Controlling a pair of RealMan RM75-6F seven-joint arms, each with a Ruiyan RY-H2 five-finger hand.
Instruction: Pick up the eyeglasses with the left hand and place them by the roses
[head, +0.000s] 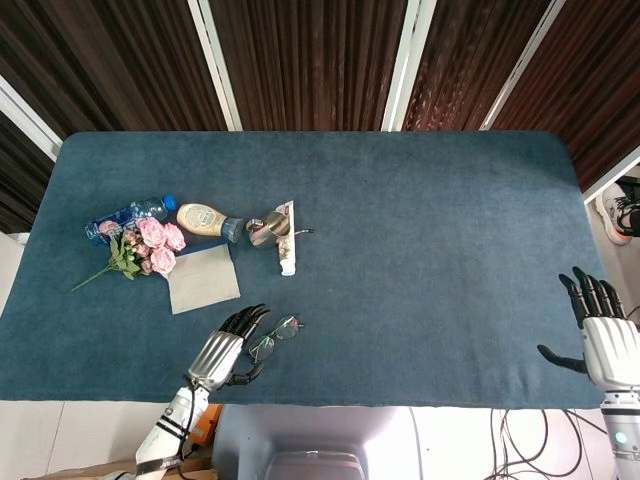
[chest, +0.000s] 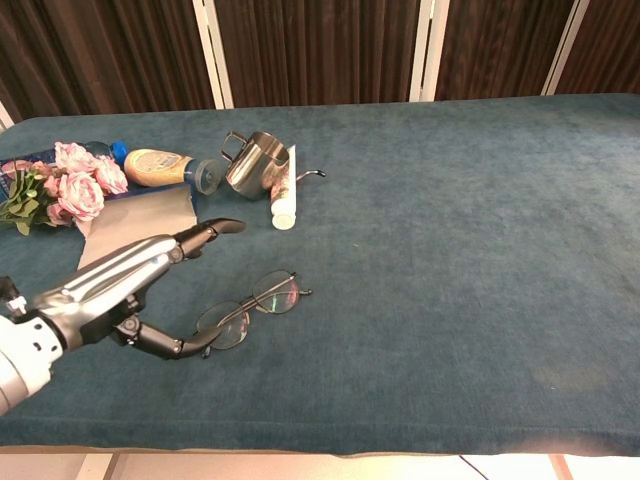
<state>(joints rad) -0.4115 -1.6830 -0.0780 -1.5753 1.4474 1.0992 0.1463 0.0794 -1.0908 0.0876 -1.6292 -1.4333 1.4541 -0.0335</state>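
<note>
The thin-framed eyeglasses lie flat on the blue table near its front edge. My left hand hovers just left of them, open, fingers stretched toward the lenses and thumb low beside the left lens; whether it touches them I cannot tell. The pink roses lie at the far left. My right hand stays open at the table's right front edge, holding nothing; the chest view does not show it.
A grey board lies between the roses and the glasses. Behind them sit a water bottle, a sauce bottle, a steel cup and a white tube.
</note>
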